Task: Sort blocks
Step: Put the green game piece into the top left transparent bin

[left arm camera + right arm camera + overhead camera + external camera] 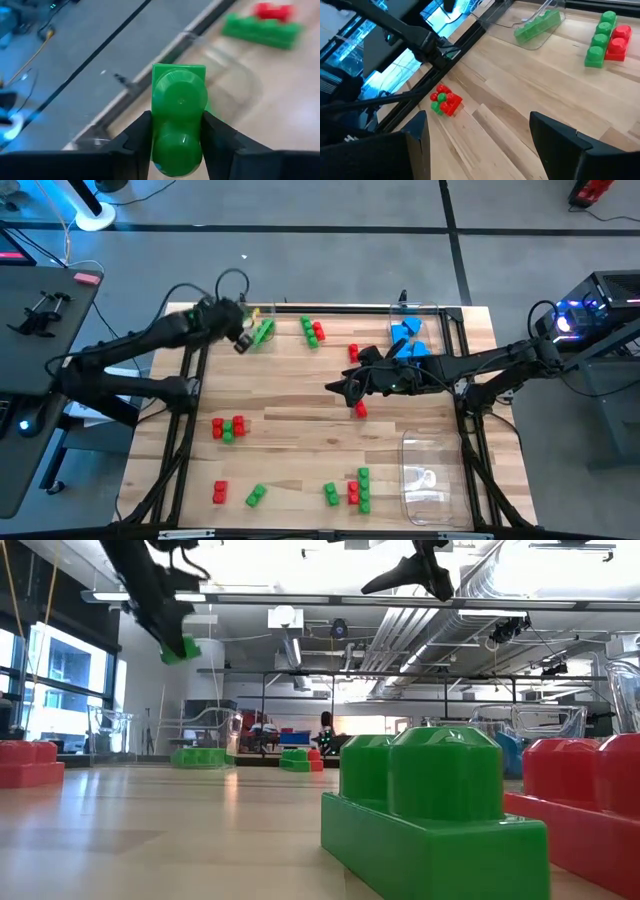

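My left gripper (176, 145) raised at the table's eleven o'clock corner, pinching a green block (178, 120) over the clear tray (262, 315), my right gripper (477, 137) spread, hovering mid-table over bare wood

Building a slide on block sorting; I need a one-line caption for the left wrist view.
Left gripper shut on a green block, held above the clear tray at the table's edge.

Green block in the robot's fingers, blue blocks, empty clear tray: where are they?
green block (178, 105), left wrist view, round stud.
blue blocks (405, 332), high view, top of pile.
clear tray (430, 442), high view, far rim.
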`<state>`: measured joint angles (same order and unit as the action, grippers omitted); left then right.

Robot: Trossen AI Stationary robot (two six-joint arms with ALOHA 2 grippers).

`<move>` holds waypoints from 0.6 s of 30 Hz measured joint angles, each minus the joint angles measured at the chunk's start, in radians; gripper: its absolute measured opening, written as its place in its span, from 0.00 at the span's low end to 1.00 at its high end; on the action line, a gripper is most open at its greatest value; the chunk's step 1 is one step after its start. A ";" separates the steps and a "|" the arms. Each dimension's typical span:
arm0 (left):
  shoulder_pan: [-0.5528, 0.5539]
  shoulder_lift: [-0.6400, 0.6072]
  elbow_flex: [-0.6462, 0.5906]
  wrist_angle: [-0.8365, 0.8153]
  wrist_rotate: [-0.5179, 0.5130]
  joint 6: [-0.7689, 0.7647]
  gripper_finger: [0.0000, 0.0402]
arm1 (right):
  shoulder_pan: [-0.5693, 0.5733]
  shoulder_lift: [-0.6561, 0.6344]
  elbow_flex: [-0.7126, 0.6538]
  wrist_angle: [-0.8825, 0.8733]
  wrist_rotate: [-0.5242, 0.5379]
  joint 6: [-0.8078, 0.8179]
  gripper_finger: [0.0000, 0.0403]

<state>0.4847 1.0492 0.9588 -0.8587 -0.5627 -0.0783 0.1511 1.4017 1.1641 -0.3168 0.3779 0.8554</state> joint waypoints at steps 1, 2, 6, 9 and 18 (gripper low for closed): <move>0.046 0.018 0.000 0.018 0.013 0.026 0.32 | 0.000 0.000 0.000 0.000 0.000 0.004 0.56; 0.085 0.036 0.000 0.033 0.025 0.047 0.34 | 0.000 0.000 0.000 0.000 0.000 0.009 0.56; 0.193 0.097 0.000 0.051 0.102 0.067 0.44 | 0.000 0.000 0.000 0.000 0.000 0.045 0.56; 0.225 0.124 0.000 0.029 0.163 0.057 0.52 | 0.003 0.000 0.000 0.000 0.001 0.064 0.56; 0.222 0.086 0.039 -0.023 0.476 -0.051 0.65 | 0.007 0.000 0.000 0.000 0.004 0.057 0.56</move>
<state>0.7071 1.1350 0.9981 -0.8819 -0.0867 -0.1289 0.1581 1.4017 1.1641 -0.3168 0.3817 0.9126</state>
